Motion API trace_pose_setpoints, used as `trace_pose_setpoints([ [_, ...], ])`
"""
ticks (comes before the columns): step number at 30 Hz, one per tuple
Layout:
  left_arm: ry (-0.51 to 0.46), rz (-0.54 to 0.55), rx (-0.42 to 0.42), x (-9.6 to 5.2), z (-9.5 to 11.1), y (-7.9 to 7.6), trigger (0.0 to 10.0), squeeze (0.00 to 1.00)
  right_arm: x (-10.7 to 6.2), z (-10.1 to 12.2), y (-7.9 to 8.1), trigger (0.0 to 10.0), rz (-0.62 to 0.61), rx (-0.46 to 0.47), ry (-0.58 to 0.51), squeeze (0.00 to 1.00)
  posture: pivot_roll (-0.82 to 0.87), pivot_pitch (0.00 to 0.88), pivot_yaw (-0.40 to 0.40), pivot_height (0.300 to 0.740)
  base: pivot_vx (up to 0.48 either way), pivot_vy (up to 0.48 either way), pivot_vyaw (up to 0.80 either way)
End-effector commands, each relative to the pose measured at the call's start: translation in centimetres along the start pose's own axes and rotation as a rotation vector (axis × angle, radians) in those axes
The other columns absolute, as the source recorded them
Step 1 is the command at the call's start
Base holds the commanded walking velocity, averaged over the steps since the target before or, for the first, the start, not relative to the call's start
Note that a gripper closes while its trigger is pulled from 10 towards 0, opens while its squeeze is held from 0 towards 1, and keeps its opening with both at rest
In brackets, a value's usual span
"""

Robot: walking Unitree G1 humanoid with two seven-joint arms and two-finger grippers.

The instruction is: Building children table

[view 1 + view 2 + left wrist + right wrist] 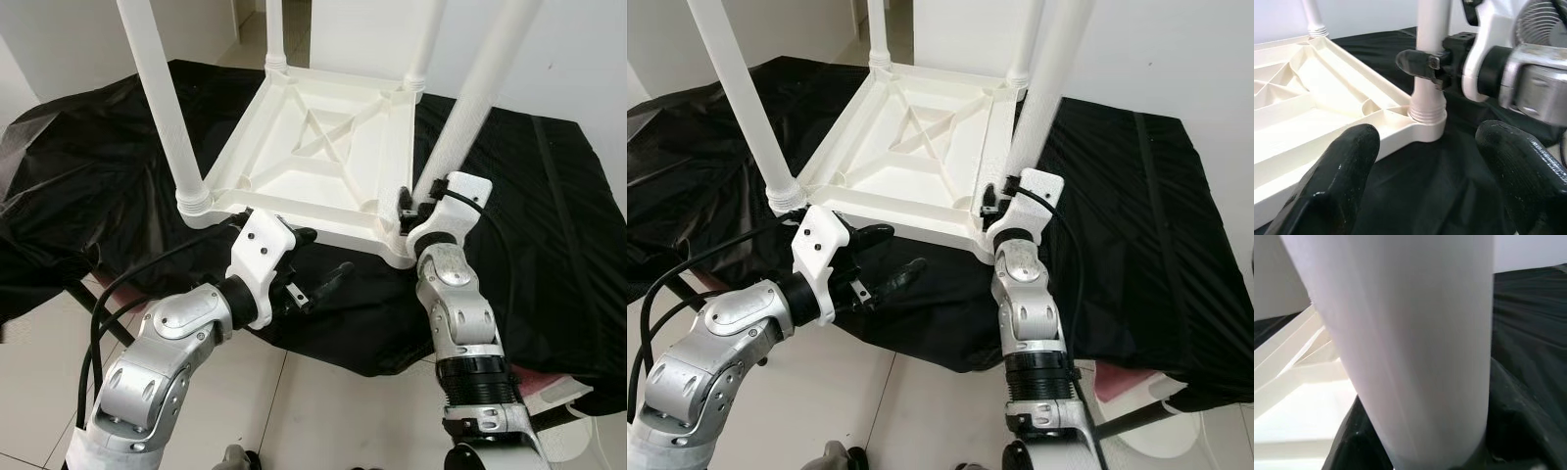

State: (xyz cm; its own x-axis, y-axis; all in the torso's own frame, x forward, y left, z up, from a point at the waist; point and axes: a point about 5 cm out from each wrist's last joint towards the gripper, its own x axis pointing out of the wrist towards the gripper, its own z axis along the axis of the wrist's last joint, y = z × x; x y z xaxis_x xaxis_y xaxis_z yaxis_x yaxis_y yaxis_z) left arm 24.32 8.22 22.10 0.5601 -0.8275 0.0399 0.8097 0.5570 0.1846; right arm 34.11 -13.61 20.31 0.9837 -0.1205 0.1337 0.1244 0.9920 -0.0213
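Now right fingers (408,208) clamp table leg (480,98); left fingers (318,264) spread.

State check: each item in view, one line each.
White plastic children's table top: upside down on the black cloth, four legs up.
Near-right white table leg: standing in its corner socket, gripped.
Right end effector: shut on that leg's base.
Left end effector: open, holding nothing.
Black cloth: spread, wrinkled.

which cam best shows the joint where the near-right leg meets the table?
Left wrist view: the leg enters its threaded socket in plain sight, with the right gripper closed on it. In the eye views the gripper partly hides that corner. The right wrist view gives just the leg's shaft up close.
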Motion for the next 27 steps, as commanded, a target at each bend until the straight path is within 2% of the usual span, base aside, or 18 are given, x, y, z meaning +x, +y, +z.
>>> trace_pose_setpoints([
  [1,0.013,0.060,-0.008,0.0,-0.2,0.2,10.0,0.00,-0.1,-2.7,-0.7,10.0,0.006,-0.036,0.120,0.00,-0.04,0.163,0.044,0.740,0.000,0.000,0.00],
  [2,0.014,0.060,-0.008,0.0,-0.2,0.2,10.0,0.00,0.0,-2.4,0.0,10.0,0.066,-0.054,0.101,0.00,-0.04,0.163,0.044,0.740,0.000,0.000,0.00],
  [3,0.014,0.060,-0.008,0.0,-0.2,0.2,10.0,0.00,-0.1,-2.1,0.0,10.0,0.069,-0.059,0.080,0.00,-0.04,0.163,0.044,0.740,0.000,0.000,0.00],
  [4,0.015,0.061,-0.008,0.0,-0.2,0.2,10.0,0.00,0.0,-1.9,0.5,10.0,0.134,-0.046,0.064,1.00,-0.04,0.163,0.044,0.740,0.000,0.000,0.00],
  [6,0.016,0.062,-0.008,0.0,-0.2,0.2,10.0,0.00,-0.1,-1.6,0.7,10.0,0.158,-0.037,0.055,1.00,-0.04,0.163,0.043,0.740,0.000,0.000,0.00],
  [7,0.016,0.063,-0.008,0.0,-0.2,0.2,10.0,0.00,0.0,-0.4,1.3,10.0,0.308,-0.019,-0.003,0.84,-0.03,0.162,0.042,0.740,0.000,0.000,0.00],
  [9,0.016,0.063,-0.008,0.0,-0.2,0.2,10.0,0.00,0.0,-0.4,1.3,10.0,0.308,-0.019,-0.003,0.84,-0.03,0.162,0.042,0.740,0.000,0.000,0.00],
  [10,0.015,0.065,-0.008,0.0,-0.2,0.2,10.0,0.00,0.1,0.3,1.1,10.0,0.345,-0.020,-0.042,0.00,-0.03,0.162,0.042,0.740,0.000,0.000,0.00],
  [11,0.015,0.065,-0.008,0.0,-0.2,0.2,10.0,0.00,0.1,0.3,1.1,10.0,0.345,-0.020,-0.042,0.00,-0.03,0.162,0.042,0.740,0.000,0.000,0.00],
  [14,0.014,0.067,-0.009,0.0,-0.2,0.3,10.0,0.00,0.4,1.4,0.1,10.0,0.565,-0.115,-0.097,0.00,-0.03,0.163,0.042,0.740,0.000,0.000,0.00],
  [19,0.014,0.067,-0.007,-0.1,-0.2,0.3,10.0,0.00,0.6,1.6,-0.3,10.0,0.656,-0.135,-0.085,0.00,-0.03,0.164,0.043,0.740,0.000,0.000,0.00],
  [22,0.014,0.068,-0.006,-0.1,-0.1,0.3,10.0,0.00,1.2,1.8,-1.1,10.0,0.835,-0.277,-0.063,0.00,-0.03,0.162,0.044,0.740,0.000,0.000,0.00],
  [25,0.014,0.069,-0.005,-0.2,-0.1,0.3,10.0,0.00,1.4,1.6,-1.2,10.0,0.866,-0.296,-0.037,0.00,-0.03,0.162,0.044,0.740,0.000,0.000,0.00],
  [26,0.015,0.070,-0.005,-0.2,-0.1,0.3,10.0,0.00,1.6,1.2,-1.3,8.0,0.898,-0.303,-0.010,0.00,-0.02,0.159,0.044,0.740,0.000,0.000,0.00],
  [27,0.015,0.070,-0.005,-0.2,-0.1,0.3,10.0,0.00,1.6,1.2,-1.3,8.0,0.898,-0.303,-0.010,0.00,-0.02,0.159,0.044,0.740,0.000,0.000,0.00],
])
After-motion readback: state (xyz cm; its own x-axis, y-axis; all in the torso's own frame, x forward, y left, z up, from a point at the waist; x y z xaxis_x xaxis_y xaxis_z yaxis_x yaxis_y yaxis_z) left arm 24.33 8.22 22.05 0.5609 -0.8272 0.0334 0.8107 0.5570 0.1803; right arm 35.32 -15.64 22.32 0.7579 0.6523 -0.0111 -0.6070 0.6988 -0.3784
